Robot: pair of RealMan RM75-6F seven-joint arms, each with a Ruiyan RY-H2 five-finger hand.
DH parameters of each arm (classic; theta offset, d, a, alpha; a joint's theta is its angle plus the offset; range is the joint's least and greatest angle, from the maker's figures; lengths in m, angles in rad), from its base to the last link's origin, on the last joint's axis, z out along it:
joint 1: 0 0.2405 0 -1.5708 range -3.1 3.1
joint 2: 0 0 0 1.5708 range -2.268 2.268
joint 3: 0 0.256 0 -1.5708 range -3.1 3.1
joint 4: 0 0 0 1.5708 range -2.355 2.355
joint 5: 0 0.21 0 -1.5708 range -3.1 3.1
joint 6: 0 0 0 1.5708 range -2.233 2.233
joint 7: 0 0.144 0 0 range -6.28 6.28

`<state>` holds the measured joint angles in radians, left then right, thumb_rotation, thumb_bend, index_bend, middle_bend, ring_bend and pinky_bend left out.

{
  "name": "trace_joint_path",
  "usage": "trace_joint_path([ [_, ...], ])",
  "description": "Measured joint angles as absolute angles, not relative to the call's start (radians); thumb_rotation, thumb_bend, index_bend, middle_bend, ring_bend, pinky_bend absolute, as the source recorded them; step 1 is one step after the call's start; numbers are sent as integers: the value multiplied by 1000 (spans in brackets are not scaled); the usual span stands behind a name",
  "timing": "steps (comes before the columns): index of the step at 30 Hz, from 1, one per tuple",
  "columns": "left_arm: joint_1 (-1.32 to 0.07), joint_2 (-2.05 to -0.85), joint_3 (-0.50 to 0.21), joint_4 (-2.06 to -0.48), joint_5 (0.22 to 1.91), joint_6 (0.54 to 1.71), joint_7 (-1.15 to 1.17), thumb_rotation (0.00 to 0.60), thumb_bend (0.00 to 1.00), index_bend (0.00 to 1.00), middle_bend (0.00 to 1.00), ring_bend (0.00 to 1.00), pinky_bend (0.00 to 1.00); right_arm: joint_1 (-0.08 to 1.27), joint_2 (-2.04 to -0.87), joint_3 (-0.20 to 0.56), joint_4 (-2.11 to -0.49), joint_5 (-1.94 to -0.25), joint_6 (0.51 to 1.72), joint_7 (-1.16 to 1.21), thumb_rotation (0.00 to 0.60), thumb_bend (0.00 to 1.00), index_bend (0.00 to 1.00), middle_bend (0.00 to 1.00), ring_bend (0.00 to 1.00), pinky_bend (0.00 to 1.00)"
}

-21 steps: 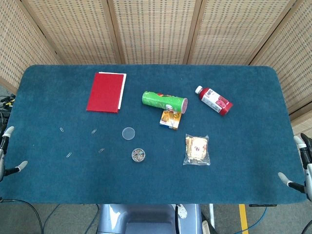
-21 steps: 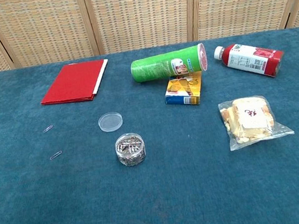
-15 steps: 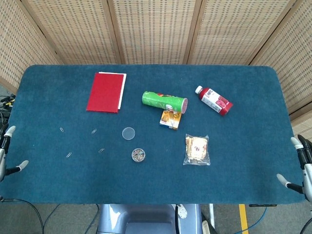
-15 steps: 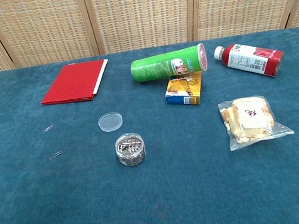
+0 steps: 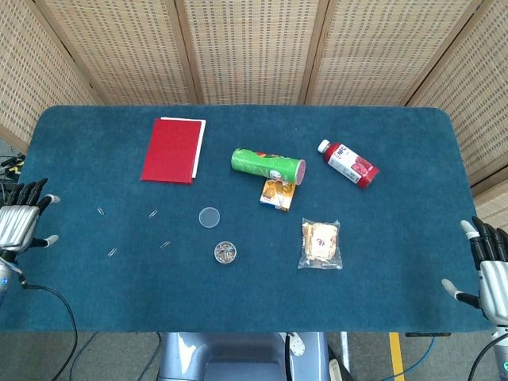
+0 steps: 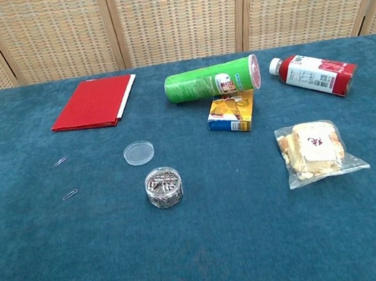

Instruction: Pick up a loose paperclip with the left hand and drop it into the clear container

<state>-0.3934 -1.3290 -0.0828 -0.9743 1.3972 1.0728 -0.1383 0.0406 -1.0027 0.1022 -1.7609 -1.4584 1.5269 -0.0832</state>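
Several loose paperclips lie on the blue table at the left: one (image 5: 101,211) far left, one (image 5: 152,214) further in, one (image 5: 165,244) nearest the container, one (image 5: 113,252) lower left. The clear container (image 5: 225,252) stands open with paperclips inside, also in the chest view (image 6: 163,186); its round lid (image 5: 209,217) lies just behind it. My left hand (image 5: 20,225) hovers at the table's left edge, fingers spread, holding nothing, well left of the clips. My right hand (image 5: 486,270) is at the right edge, open and empty. Neither hand shows in the chest view.
A red folder (image 5: 173,149) lies at the back left. A green chip can (image 5: 267,165) lies on its side over a small orange box (image 5: 278,194). A red bottle (image 5: 348,163) lies back right, and a snack bag (image 5: 321,243) sits right of the container.
Both hands are still in view at the table's edges; the left hand moved down and inward at the left edge. Nothing on the table has shifted.
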Motion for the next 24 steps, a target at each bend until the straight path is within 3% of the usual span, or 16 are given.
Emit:
trace_joint_path([
  [10, -531, -1577, -73, -578, 1408, 863, -263, 600, 281, 410, 0, 0, 0, 58, -1024, 115, -1755, -1421, 1500, -121, 600, 0, 1, 0, 0, 0],
  [24, -619, -1722, -61, -391, 1424, 760, -302, 600, 322, 438, 0, 0, 0, 68, -1029, 124, -1740, -1388, 1479, -117, 600, 0, 1, 0, 0, 0],
])
